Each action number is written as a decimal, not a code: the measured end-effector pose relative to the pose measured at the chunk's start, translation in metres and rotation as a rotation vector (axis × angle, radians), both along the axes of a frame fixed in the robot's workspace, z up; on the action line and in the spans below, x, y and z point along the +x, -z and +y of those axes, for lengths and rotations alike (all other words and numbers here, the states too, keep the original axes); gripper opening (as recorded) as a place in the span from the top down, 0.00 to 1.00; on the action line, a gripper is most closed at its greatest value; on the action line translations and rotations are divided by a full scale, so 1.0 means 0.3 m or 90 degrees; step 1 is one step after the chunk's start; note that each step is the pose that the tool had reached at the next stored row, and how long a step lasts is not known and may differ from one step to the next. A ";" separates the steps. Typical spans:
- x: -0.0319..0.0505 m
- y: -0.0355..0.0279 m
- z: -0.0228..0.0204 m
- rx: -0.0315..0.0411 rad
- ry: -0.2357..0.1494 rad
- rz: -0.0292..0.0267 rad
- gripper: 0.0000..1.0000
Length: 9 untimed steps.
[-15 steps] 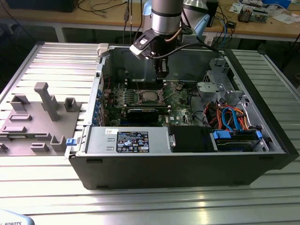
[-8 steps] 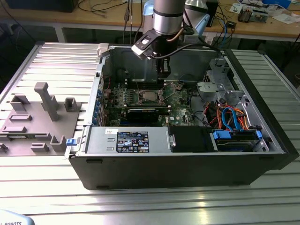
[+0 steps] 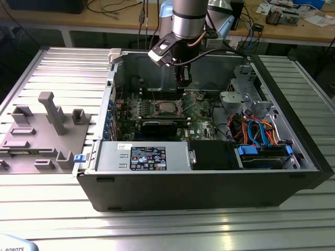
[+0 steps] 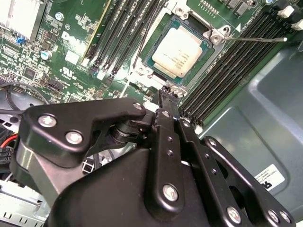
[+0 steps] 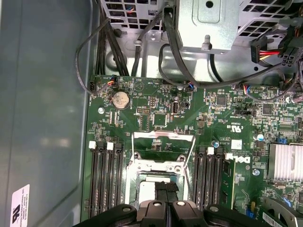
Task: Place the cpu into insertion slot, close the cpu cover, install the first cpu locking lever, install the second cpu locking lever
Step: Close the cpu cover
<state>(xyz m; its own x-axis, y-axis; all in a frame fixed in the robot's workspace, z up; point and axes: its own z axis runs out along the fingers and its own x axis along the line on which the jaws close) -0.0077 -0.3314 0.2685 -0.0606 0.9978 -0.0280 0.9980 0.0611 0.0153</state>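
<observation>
The cpu (image 4: 180,51), a pale silvery square chip, lies in the insertion slot (image 3: 168,108) of the green motherboard (image 4: 75,42). The silvery cpu cover (image 4: 142,72) stands open, leaving the chip uncovered. A thin wire locking lever (image 4: 255,39) sticks out from the socket's corner over the memory slots. In the first wrist view, wire levers (image 5: 163,136) stand beside the cover (image 5: 156,166). My gripper (image 4: 166,92) hangs just above the socket's edge, shut with nothing between its fingers; it also appears as the gripper (image 3: 183,78) in the exterior view.
The motherboard sits deep in an open dark computer case (image 3: 209,183). Black memory slots (image 4: 222,71) flank the socket. A metal drive cage (image 5: 208,23) and black cables (image 5: 118,52) lie beyond it. A grey fixture block (image 3: 47,130) stands at the exterior view's left.
</observation>
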 end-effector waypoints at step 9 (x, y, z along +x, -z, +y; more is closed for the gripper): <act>0.008 0.000 0.000 -0.0001 0.000 0.0000 0.89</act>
